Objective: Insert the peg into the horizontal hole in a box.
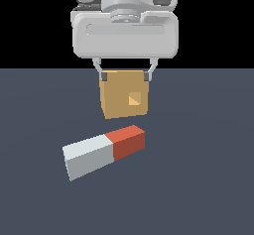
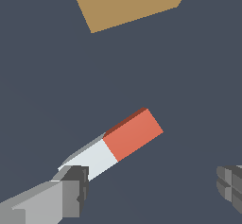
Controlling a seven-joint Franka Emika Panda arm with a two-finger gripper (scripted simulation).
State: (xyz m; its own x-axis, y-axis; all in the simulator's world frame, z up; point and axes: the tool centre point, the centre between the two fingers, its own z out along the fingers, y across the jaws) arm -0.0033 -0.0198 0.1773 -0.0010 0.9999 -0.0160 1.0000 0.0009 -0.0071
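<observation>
The claw (image 1: 125,75) hangs at the upper middle of the exterior view, its two fingers spread wide apart and gripping nothing. In the wrist view one finger (image 2: 71,190) shows low in the frame, its tip over the white end of the peg (image 2: 116,145); the other finger sits well apart at the far edge. Whether that tip touches the peg cannot be told. In the exterior view the box (image 1: 124,100) appears between and just below the fingertips, its hole (image 1: 135,99) on the face toward the camera. The peg (image 1: 104,151) lies flat on the dark floor (image 1: 198,179) at lower centre, red half toward the exterior view's right.
</observation>
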